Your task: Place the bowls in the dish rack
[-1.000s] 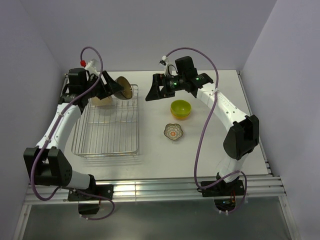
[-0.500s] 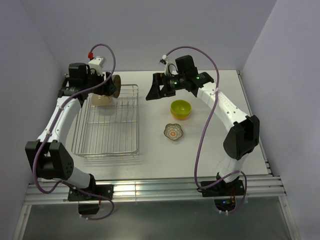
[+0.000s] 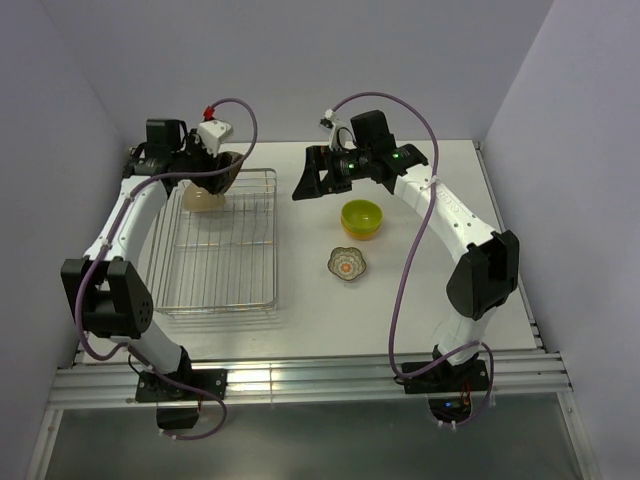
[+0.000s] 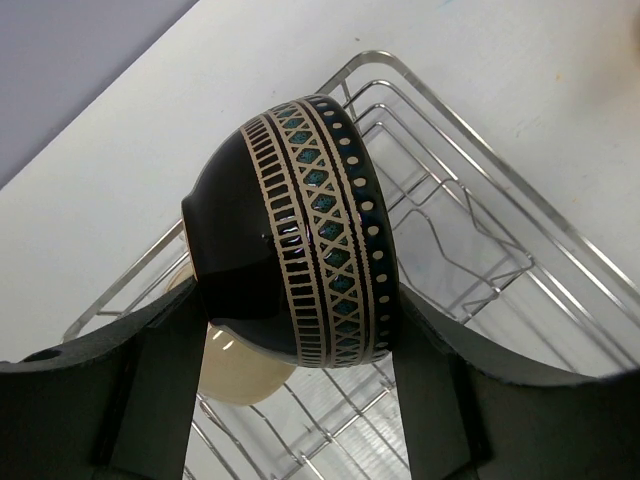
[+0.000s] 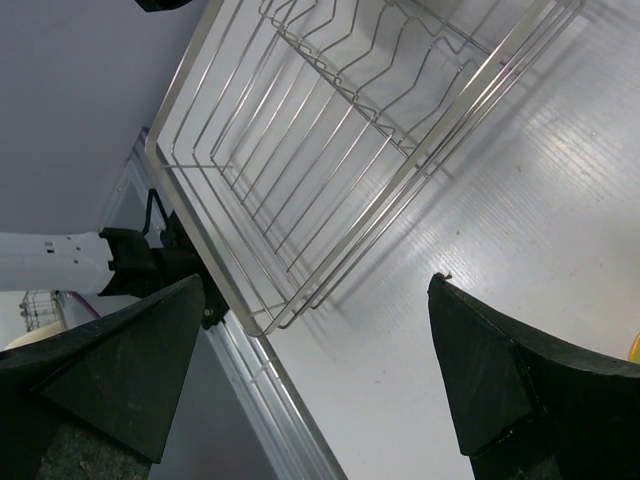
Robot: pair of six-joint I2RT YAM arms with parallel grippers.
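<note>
Black bowl (image 4: 300,230) pinched on edge by left gripper (image 4: 298,340), over dish rack (image 4: 500,180) bars, probably to slot beside pale bowl (image 4: 240,375); right gripper (image 5: 315,330) spread, empty.

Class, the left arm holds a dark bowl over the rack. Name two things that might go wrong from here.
The dark bowl, tilted on its side in the left gripper, might slip and strike the pale bowl sitting close below it. Released here, it may also land crooked on the rack wires and roll.
</note>
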